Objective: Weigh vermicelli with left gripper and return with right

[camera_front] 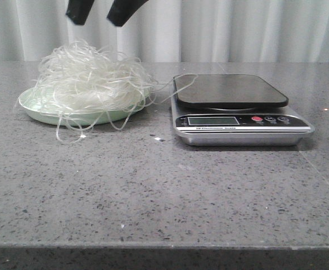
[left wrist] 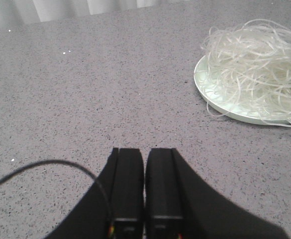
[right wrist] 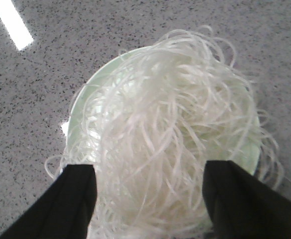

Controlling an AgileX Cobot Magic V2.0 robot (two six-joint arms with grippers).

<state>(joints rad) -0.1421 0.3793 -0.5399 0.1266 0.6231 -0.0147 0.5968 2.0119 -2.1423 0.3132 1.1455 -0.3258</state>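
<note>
Front view low, level across table (camera_front: 153, 191); wrist views look down; all share vermicelli (camera_front: 91, 79) plate (camera_front: 40, 109).

Black blocky left hand (left wrist: 144, 191), thin black cable (left wrist: 46, 167), possibly coloured wires

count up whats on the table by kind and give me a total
vermicelli heaps: 1
pale green plates: 1
electronic scales: 1
total: 3
</note>
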